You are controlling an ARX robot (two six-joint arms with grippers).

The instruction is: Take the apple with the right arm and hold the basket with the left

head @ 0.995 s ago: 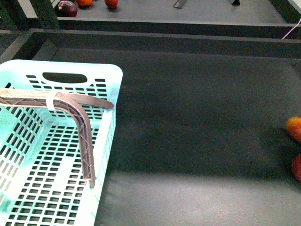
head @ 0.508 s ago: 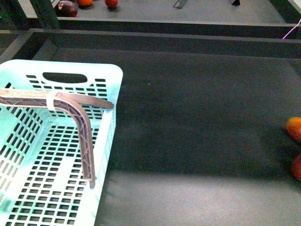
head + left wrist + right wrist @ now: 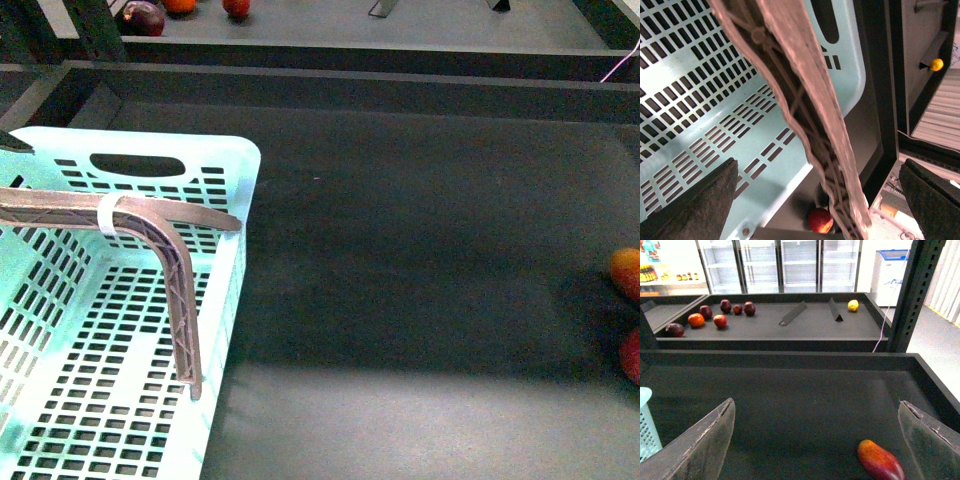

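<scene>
One new thing: a dark tip of my left end effector (image 3: 12,141) is now poking in at the far-left rim of the basket (image 3: 200,148), absent 0.5 s ago. Basket and fruit aren't shifting. I'm reading that as the L arm closing in for the hold.

Its fingers are gaping wide, straddling the basket's brown handle (image 3: 805,100) and gripping nothing yet.

My right end effector (image 3: 816,405) is hanging wide open too, empty.

The apple (image 3: 632,356) is sitting on the surface (image 3: 420,280) well right of the basket, untouched.
</scene>
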